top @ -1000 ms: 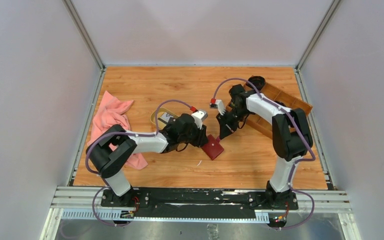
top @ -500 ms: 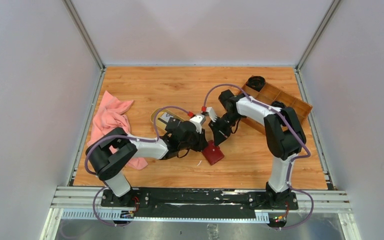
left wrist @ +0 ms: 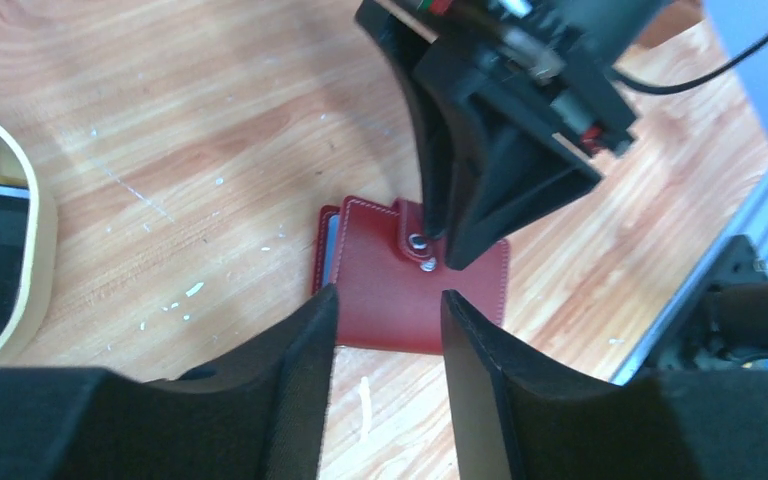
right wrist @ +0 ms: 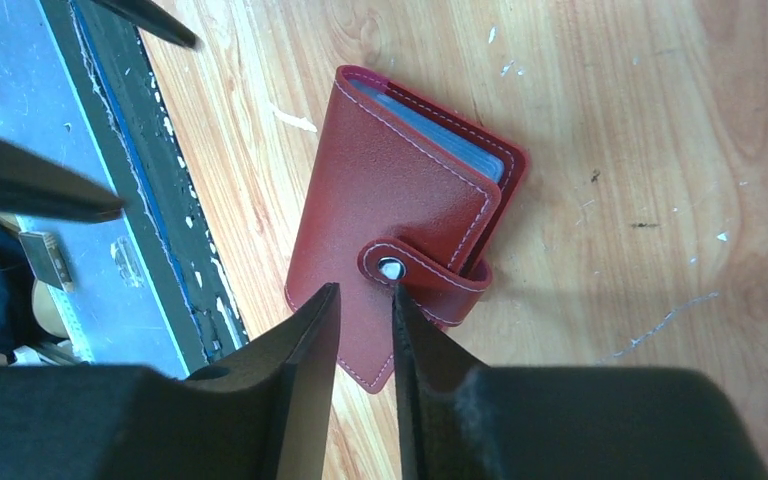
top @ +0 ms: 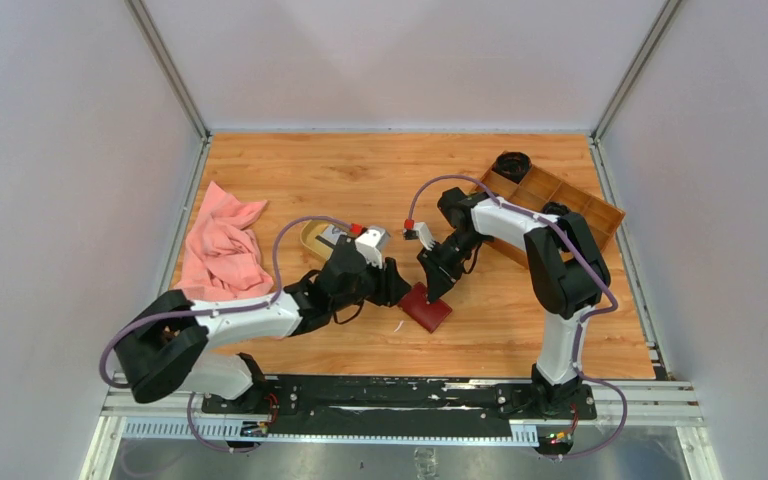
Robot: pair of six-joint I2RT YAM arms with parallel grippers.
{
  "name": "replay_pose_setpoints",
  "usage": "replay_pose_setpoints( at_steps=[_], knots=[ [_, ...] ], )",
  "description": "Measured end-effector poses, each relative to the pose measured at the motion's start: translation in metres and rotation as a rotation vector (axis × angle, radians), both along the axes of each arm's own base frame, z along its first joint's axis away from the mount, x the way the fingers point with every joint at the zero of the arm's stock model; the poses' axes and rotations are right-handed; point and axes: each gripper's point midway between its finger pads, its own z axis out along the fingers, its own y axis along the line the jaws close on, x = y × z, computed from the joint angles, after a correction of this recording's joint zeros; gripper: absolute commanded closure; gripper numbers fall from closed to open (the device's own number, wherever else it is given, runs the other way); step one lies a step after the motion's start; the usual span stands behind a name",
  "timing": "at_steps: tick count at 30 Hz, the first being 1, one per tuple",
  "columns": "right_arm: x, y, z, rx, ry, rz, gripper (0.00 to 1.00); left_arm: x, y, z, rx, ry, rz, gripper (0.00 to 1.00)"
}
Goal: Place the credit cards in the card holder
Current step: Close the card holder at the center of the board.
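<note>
Unsnapping the card holder (right wrist: pixel 390 190) (shut, on the table (top: pixel 360 170)) is judged in hand: its tab (right wrist: pixel 420 272) must be pinched by the right pincer (right wrist: pixel 365 292), barely parted, empty; the left pincer (left wrist: pixel 387 300) is half open, empty.

Wooden table (top: pixel 360 170) carries card holder (top: pixel 427 308), pink cloth (top: pixel 218 250), tray (top: pixel 560 195), perhaps a dish (top: pixel 310 232)

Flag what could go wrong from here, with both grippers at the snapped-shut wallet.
1. The right gripper sits at the snap tab while the left gripper is open, not clamping the card holder. A tug may drag the whole holder instead of unsnapping it.
2. Both grippers crowd one small spot, so they might collide.
</note>
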Motion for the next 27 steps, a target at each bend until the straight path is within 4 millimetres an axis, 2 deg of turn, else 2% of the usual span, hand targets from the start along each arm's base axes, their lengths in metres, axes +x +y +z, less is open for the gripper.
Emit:
replay_pose_setpoints(
  at_steps=[4,8,13,17,19,27],
  knots=[
    [-0.001,0.0,0.004,0.012,-0.006,0.006,0.63,-0.005,0.009,0.02,-0.031,-0.069,-0.014,0.31],
    [-0.001,0.001,0.018,0.05,-0.042,0.019,0.6,-0.011,0.024,0.015,0.003,-0.113,-0.026,0.01],
    [-0.002,-0.001,0.053,0.134,-0.166,0.047,0.59,-0.013,0.033,0.012,0.033,-0.155,-0.07,0.0],
    [-0.006,-0.005,0.066,0.166,-0.229,0.059,0.58,-0.009,0.033,0.008,0.046,-0.159,-0.111,0.12],
    [-0.009,-0.009,0.068,0.172,-0.243,0.058,0.58,-0.008,0.029,0.001,0.064,-0.147,-0.146,0.18],
    [-0.007,-0.022,0.066,0.182,-0.243,0.012,0.58,-0.004,0.002,-0.039,0.143,-0.059,-0.267,0.26]
  ],
)
